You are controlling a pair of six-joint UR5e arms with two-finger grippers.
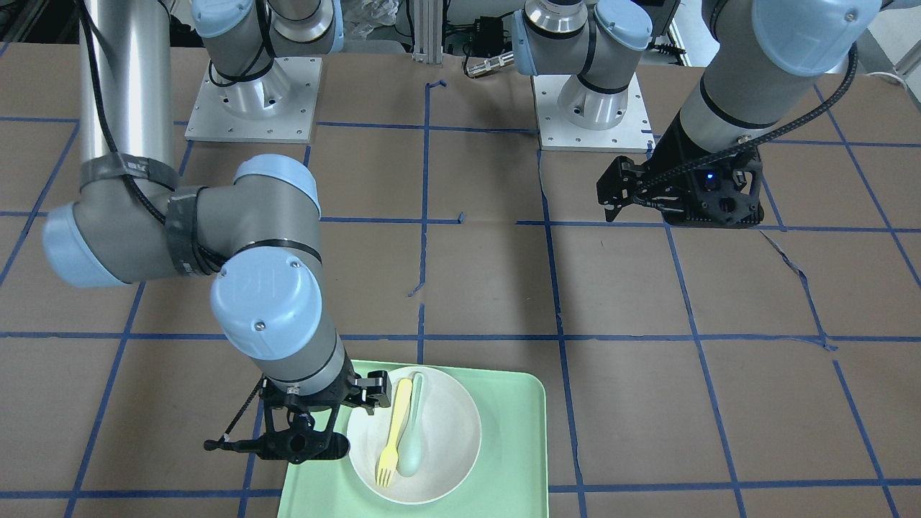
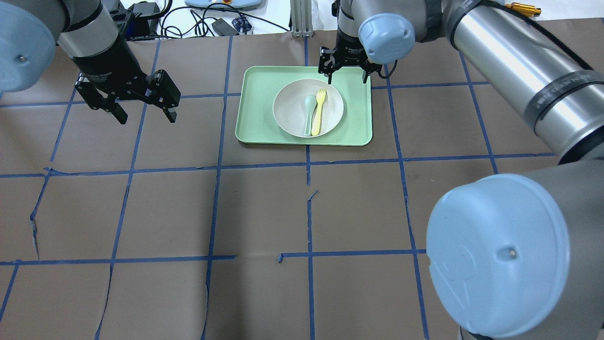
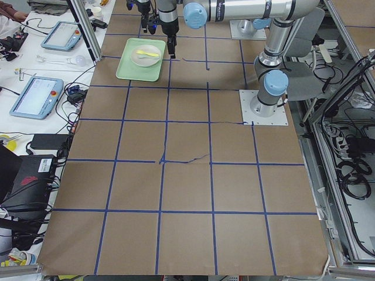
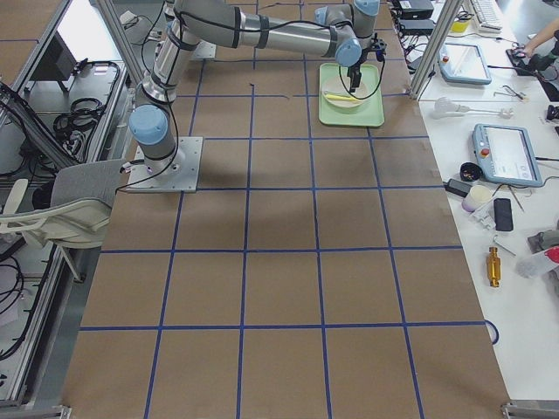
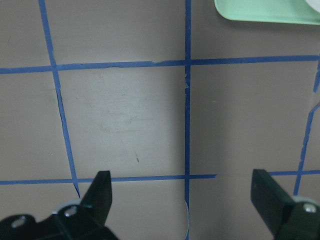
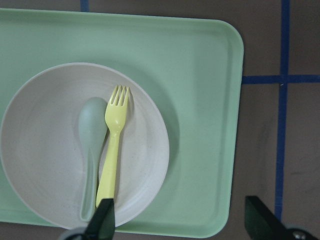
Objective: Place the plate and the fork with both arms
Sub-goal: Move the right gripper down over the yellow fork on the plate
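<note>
The off-white plate sits on the mint-green tray. The yellow fork lies in the plate beside a pale green spoon, tines pointing away from me. My right gripper is open and empty, hanging above the tray's right side. Its wrist view shows the plate, the fork and the open gripper. My left gripper is open and empty over bare table left of the tray. The front view shows the plate, the fork, the right gripper and the left gripper.
The table is brown paper with a blue tape grid. The left wrist view shows the open left gripper over bare table, with a corner of the tray at the top. Operator pendants lie beyond the table's far edge.
</note>
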